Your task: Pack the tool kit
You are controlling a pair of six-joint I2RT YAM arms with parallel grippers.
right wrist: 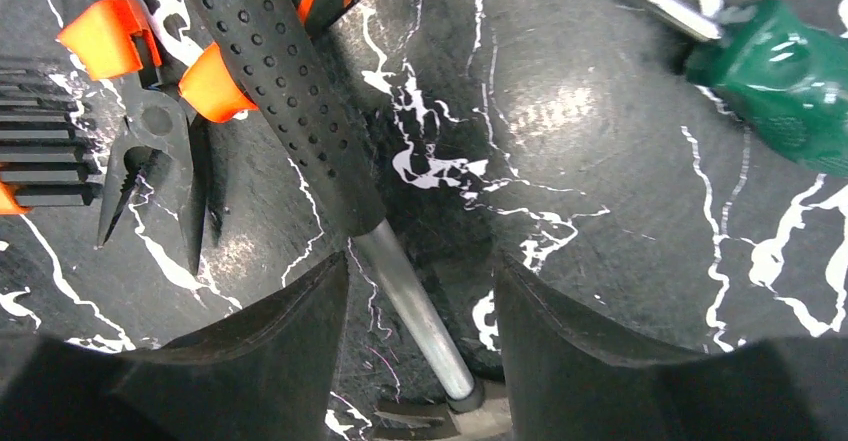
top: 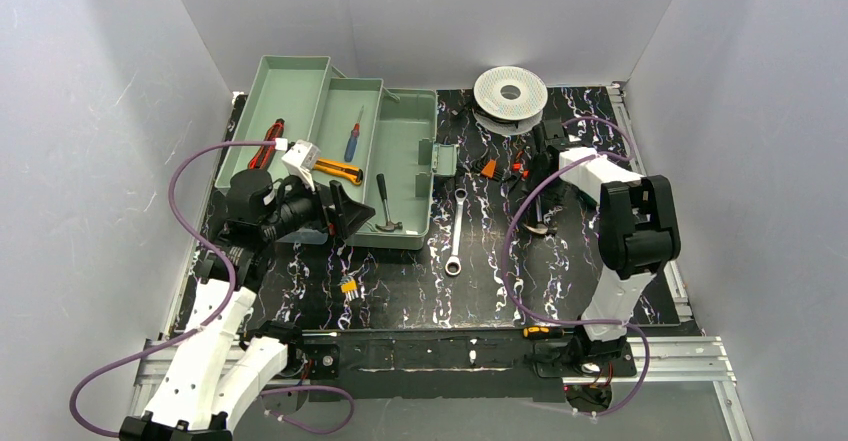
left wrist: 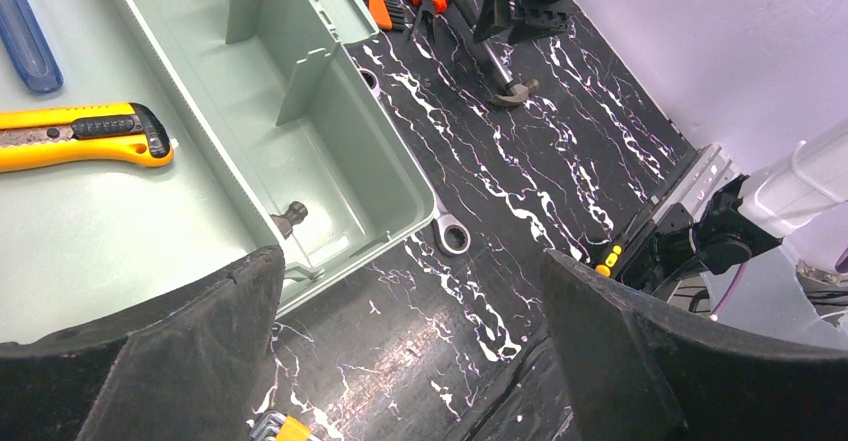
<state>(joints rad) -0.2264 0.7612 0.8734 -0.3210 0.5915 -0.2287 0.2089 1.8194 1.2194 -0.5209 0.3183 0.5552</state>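
**R gripper [right wrist: 420, 281] placed astride loose hammer [right wrist: 280, 71], not clenched; toolbox [top: 408, 151] open at far-left corner of worktop [top: 400, 301].**

In the R wrist view the steel shaft is seen between the fingers w/ gaps on both sides, so nothing is grasped yet. A spot just below the rubber grip, nr the head, is judged to have been picked so the weight stays balanced on lift. Orange-handled pliers [right wrist: 150, 141] just beside the handle are seen close up here, and a green screwdriver [right wrist: 790, 61] that can't be made out from the top. L gripper [left wrist: 410, 271] is held fully released above the box's near-right corner, presumably kept out of the R arm's way. Its wrist view shows the box interior in detail: utility knife [left wrist: 85, 136] in one section, second hammer [left wrist: 292, 216] in the deep one. The wrench [top: 455, 231] beside the box is shown whole in the top view only.
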